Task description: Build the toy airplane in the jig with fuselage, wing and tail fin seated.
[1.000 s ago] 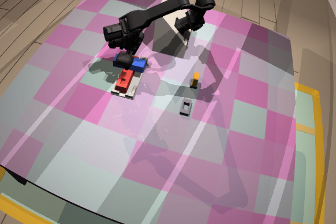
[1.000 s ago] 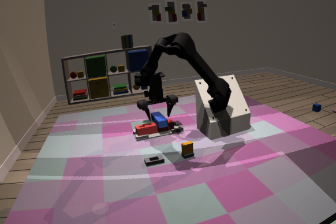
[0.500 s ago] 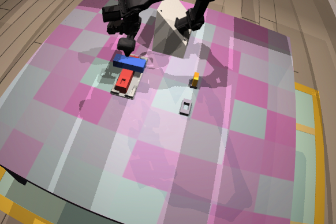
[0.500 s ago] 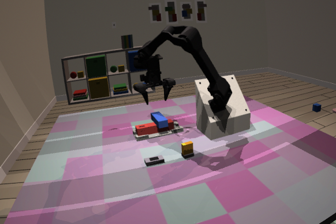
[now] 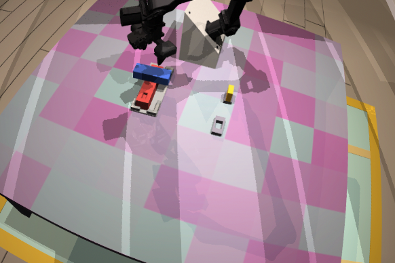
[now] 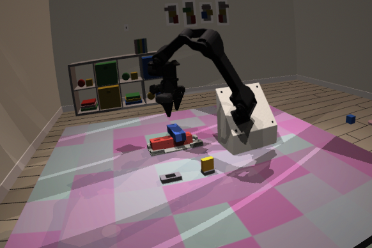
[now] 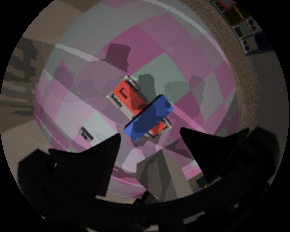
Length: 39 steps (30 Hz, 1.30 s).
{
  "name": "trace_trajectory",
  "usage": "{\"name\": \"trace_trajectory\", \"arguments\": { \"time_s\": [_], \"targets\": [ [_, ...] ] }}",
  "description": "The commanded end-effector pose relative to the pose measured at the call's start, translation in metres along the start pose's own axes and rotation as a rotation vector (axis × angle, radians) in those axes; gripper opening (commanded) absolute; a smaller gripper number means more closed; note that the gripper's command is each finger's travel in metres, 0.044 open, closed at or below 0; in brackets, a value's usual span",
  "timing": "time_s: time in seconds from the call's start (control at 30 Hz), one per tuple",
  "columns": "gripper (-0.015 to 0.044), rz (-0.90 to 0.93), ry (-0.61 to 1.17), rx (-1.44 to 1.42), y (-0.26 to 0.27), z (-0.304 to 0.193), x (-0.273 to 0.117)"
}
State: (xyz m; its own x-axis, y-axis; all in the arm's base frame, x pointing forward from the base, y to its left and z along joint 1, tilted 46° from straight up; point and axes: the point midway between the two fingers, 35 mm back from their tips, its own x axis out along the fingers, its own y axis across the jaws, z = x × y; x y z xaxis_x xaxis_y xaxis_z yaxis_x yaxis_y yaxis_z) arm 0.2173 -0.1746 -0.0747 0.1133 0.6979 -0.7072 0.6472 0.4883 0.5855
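Note:
The red fuselage (image 5: 151,87) (image 6: 160,142) (image 7: 131,100) lies in the grey jig cradle (image 5: 161,96). The open socket near its tail shows. The blue wing (image 5: 152,74) (image 6: 176,133) (image 7: 150,117) lies crosswise on top of the fuselage; its tab is hidden, and I cannot tell whether it is fully down. The yellow tail fin (image 5: 230,93) (image 6: 207,164) stands upright in a small dark holder, apart from the jig. My gripper (image 5: 163,55) (image 6: 172,112) (image 7: 151,133) is open and empty, above the wing and clear of it.
An empty grey holder (image 5: 217,126) (image 6: 170,178) (image 7: 87,134) with a rectangular opening lies near the tail fin. The large pale sloped block (image 5: 200,15) (image 6: 255,139) stands beside the jig, under the arm's base. A shelf (image 6: 119,78) stands far behind the table.

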Motion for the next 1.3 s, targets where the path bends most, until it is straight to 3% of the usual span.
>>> {"name": "trace_trajectory", "arguments": {
  "time_s": [0.0,0.6,0.9,1.27],
  "targets": [
    [0.044,-0.001,0.005,-0.696,-0.001,0.001,0.002],
    [0.044,-0.002,0.004,-0.695,0.002,0.0,0.002],
    [0.044,-0.027,-0.006,-0.684,0.114,-0.055,-0.014],
    [0.044,0.004,0.007,-0.69,0.203,-0.177,-0.002]
  ]
}}
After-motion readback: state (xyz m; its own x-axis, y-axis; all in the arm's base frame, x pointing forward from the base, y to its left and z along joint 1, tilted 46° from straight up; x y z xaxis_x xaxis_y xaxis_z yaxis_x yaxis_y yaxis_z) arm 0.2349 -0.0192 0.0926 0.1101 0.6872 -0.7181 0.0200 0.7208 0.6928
